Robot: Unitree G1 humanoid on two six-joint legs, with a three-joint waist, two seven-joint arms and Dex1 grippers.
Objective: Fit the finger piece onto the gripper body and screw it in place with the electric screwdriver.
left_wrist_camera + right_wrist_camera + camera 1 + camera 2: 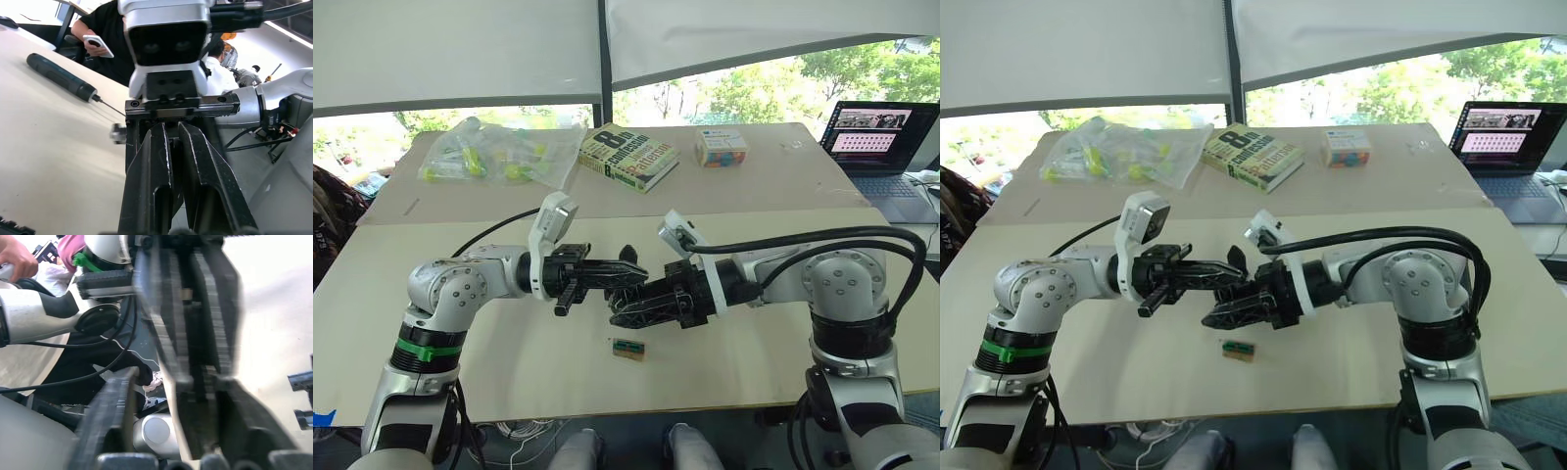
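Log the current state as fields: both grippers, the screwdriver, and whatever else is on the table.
left gripper: raised over mid-table, pointing toward the right gripper
right gripper: raised, pointing back at the left one, tips meeting it
grip state: left nearly shut, cannot tell if on something; right partly open, cannot tell if opening or closing
held parts: too hidden among the black parts to tell
electric screwdriver: lying on the table, untouched
tan-and-green block: on the table, on the robot's side of the grippers
far side: book, plastic bag, small box
laptop: far right, open
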